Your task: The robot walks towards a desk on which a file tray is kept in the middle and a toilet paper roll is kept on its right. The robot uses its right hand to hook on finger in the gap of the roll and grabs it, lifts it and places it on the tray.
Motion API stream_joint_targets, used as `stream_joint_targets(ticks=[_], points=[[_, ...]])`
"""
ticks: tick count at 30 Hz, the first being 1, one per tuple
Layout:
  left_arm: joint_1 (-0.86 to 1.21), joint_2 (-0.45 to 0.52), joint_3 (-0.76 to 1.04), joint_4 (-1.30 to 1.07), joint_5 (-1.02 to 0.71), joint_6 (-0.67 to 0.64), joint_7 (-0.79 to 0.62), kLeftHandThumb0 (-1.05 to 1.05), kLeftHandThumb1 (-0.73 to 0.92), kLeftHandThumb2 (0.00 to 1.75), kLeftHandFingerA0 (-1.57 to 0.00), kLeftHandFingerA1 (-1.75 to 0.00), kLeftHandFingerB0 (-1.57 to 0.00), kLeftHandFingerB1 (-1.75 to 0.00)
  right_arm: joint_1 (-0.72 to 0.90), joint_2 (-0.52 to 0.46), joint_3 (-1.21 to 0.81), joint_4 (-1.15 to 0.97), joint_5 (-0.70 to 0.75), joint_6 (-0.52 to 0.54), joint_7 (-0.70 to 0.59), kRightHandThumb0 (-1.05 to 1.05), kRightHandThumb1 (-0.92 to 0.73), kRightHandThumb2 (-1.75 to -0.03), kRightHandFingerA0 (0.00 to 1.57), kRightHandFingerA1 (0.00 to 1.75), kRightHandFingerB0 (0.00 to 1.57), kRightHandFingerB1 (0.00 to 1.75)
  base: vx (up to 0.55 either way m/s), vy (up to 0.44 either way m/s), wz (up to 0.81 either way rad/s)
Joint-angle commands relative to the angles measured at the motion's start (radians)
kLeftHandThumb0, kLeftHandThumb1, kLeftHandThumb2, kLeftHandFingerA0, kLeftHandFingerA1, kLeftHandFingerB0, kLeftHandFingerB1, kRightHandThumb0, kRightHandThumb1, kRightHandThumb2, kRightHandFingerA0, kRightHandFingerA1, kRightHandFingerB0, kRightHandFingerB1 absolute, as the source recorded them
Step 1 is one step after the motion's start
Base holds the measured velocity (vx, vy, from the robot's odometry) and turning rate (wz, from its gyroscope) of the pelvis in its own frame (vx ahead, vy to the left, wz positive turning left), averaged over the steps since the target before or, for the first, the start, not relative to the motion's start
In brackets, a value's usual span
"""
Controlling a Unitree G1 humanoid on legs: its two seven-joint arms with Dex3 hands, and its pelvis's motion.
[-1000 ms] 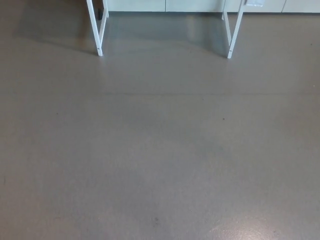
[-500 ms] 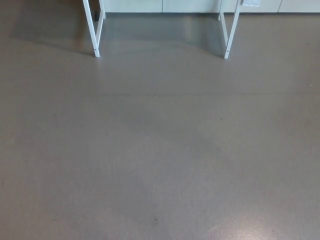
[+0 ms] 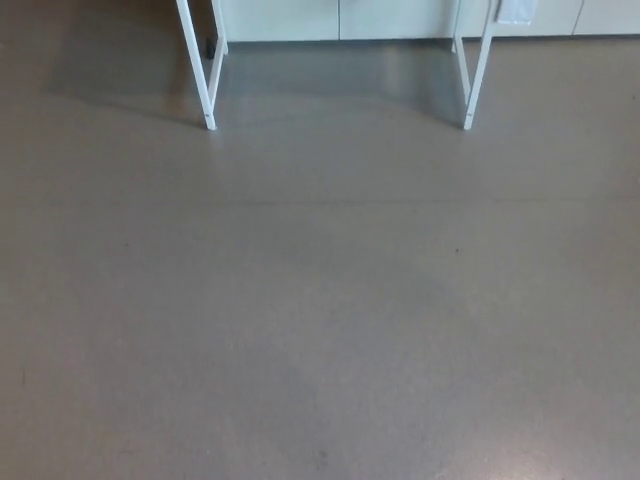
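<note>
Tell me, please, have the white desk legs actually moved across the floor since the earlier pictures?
No. The desk legs and the dark floor speck shifted together in the picture, so the head camera moved.

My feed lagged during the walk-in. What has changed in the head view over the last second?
Only the camera moved: the whole picture shifted, so the white desk legs now sit slightly lower and further right in the frame. Nothing was taken hold of or let go. As before, the view shows grey floor, the white desk legs and white cabinet fronts; no robot hand, desk top, tray or roll is visible.
</note>
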Motion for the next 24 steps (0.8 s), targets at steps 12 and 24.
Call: stream_joint_targets(ticks=[12,24], points=[[0.000,0.016,-0.021,-0.005,0.009,-0.047,-0.023,-0.96,0.72,1.07,-0.10,-1.08,-0.12,-1.05,-0.014,-0.021,0.019,0.009,0.002,-0.024,0.025,-0.69,-0.64,-0.62,0.09,0.26,0.13,0.23,0.25,0.173,-0.09],[-0.031,0.015,-0.002,0.005,-0.032,-0.006,-0.009,-0.68,0.65,1.37,-0.08,-0.75,0.00,-0.69,-0.040,-0.017,0.016,0.001,-0.004,0.010,0.027,-0.72,-0.51,-0.85,0.05,0.35,0.10,0.36,0.34,-0.135,0.23]])
